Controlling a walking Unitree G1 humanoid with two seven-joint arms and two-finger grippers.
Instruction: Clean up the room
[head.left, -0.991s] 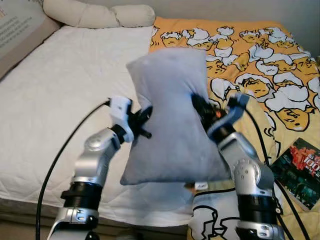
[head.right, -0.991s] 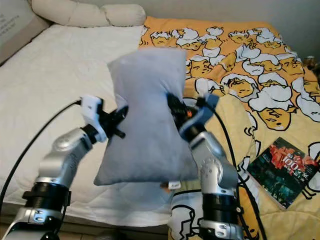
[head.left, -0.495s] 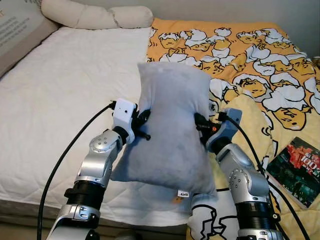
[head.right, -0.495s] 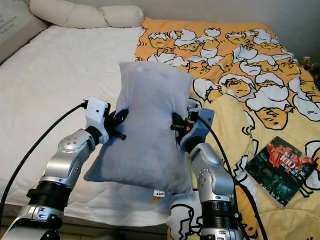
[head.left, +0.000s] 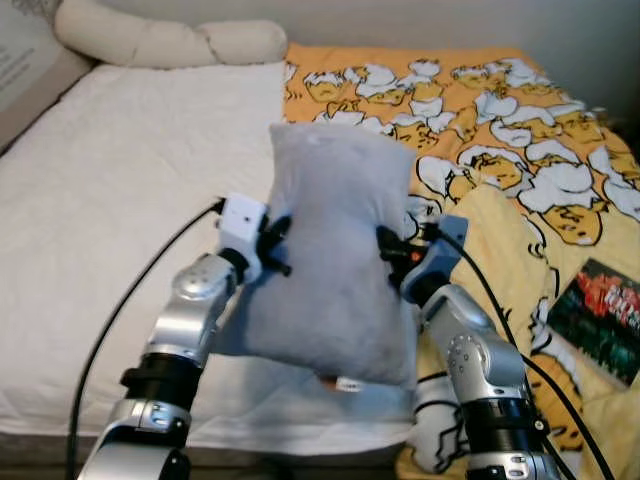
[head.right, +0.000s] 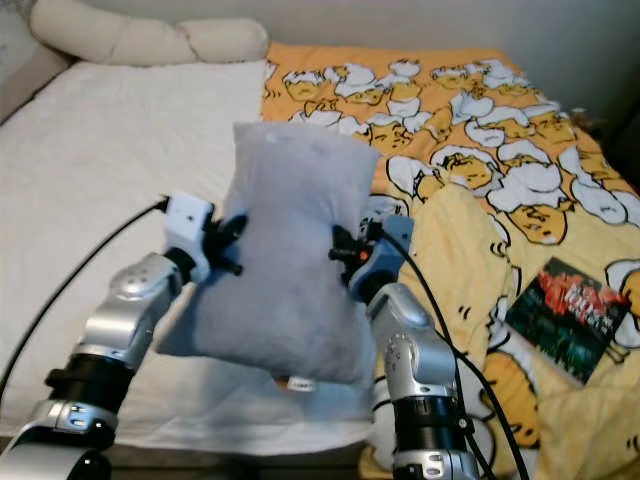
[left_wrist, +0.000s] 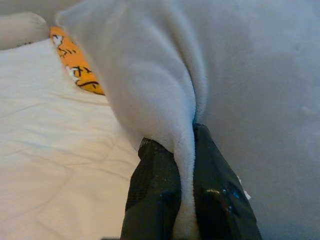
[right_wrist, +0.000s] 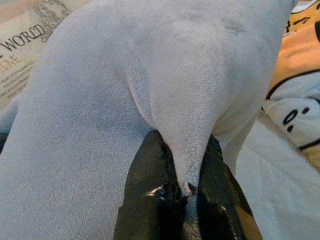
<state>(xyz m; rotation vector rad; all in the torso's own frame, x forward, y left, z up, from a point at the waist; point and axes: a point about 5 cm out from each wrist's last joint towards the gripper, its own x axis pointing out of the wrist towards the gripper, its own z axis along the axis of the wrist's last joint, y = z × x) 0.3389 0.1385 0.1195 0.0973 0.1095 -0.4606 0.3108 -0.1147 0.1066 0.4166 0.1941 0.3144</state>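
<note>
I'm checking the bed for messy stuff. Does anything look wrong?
Yes. The yellow blanket is rumpled and covers one side only, a book lies on it, and the grey pillow hangs above the mattress, pinched by the left gripper and right gripper.

The book (head.left: 603, 318) is cut by the frame edge, its cover print blurred

You've got a bed with a white quilted mattress cover (head.left: 120, 190) on the left. A long cream bolster (head.left: 160, 42) lies along its head, beside 1 large beige cushion.
</note>
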